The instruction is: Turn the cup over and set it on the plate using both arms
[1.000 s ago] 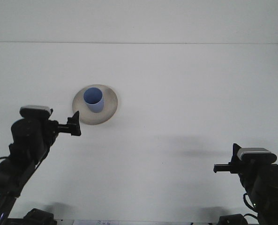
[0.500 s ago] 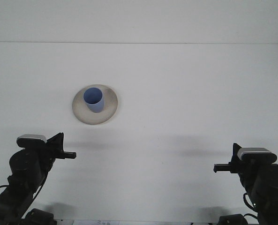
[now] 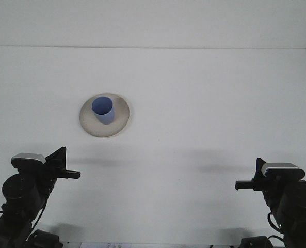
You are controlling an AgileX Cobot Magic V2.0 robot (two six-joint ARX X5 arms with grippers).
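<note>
a blue cup [image 3: 103,110] stands upright, mouth up, on a round cream plate [image 3: 121,121] that lies on the white table [image 3: 204,103], left of the middle and toward the far side. the cup sits a little left of the plate's centre, with bare rim showing all round it.

the left gripper [image 3: 69,173] is low at the near left corner, well apart from the plate and nearer the camera than it. its black tip points to the far side, with a thin bar sticking out to the right; it has hold of nothing, and from this angle i cannot tell how far apart its fingers are.

the right gripper [image 3: 244,184] is low at the near right corner, well apart from the cup and plate. its tip points to the far side, also with a thin dark bar sticking out to the left; it carries nothing, and its fingers cannot be made out well enough to tell their spread.

each arm carries a small grey-topped camera block above the wrist. faint grey shadows lie on the table between the two arms.
</note>
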